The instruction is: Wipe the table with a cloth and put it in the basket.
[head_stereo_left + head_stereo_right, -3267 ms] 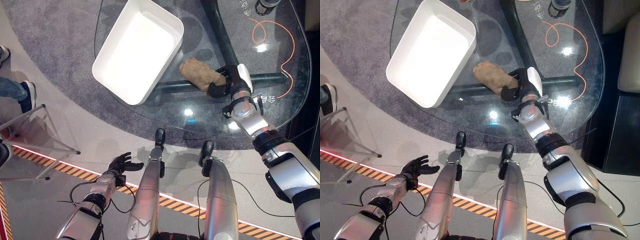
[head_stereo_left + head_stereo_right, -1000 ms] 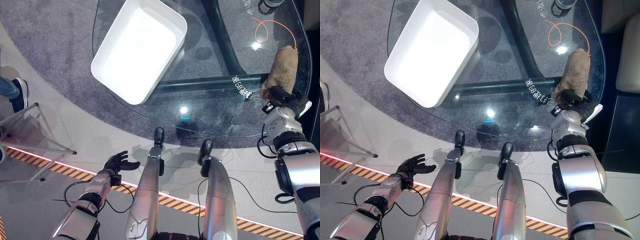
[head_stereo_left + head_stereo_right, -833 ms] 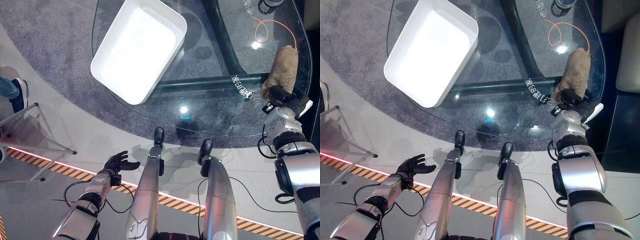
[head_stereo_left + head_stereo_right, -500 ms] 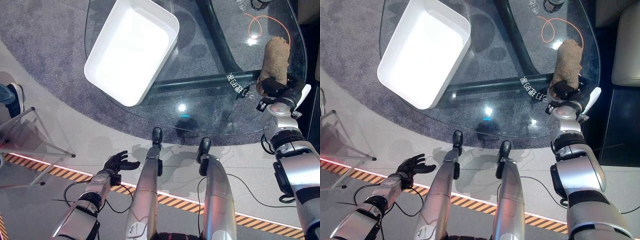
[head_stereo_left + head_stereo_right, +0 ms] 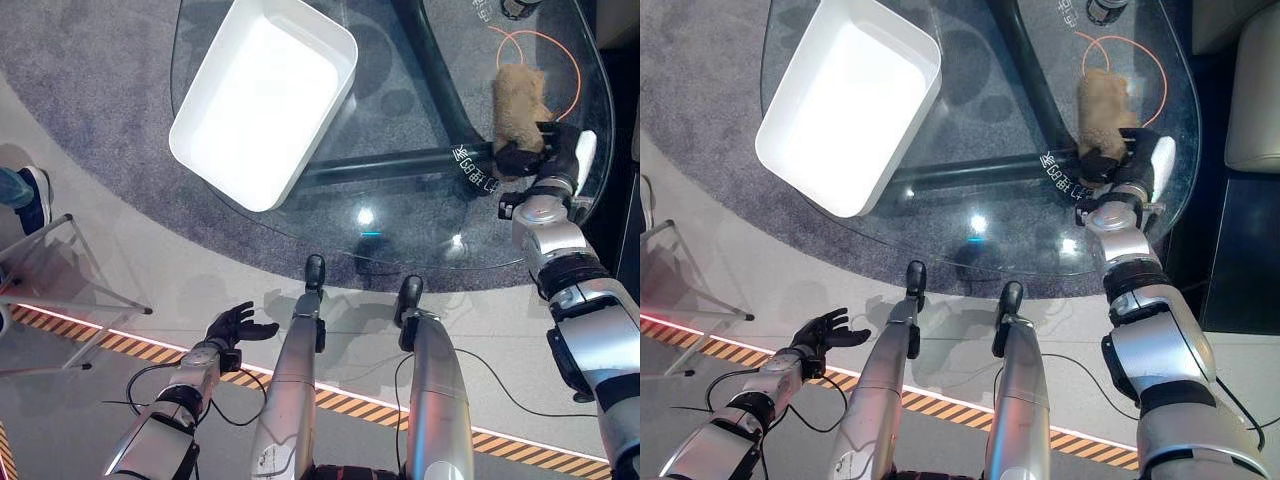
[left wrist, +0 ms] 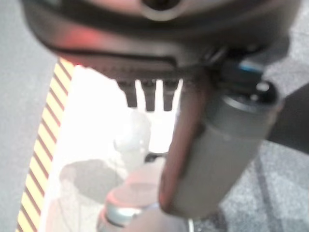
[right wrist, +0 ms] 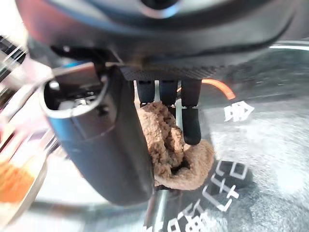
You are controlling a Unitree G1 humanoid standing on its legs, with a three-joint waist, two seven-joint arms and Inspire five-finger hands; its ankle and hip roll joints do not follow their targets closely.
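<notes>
The right hand [image 5: 536, 155] grips the brown cloth [image 5: 518, 92] on the glass desk [image 5: 400, 200], well apart from the white basket [image 5: 262, 98]; the left hand [image 5: 236, 326] hangs open.

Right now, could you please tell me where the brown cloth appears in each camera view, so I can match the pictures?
Left eye view: the brown cloth lies at upper right on the glass table, held by the right robot hand.
Right eye view: upper right, just beyond the same robot hand.
Left wrist view: floor and striped tape there instead.
Right wrist view: centre, bunched between thumb and fingers.
Shared landmark: the orange cable loop beside the cloth.
</notes>
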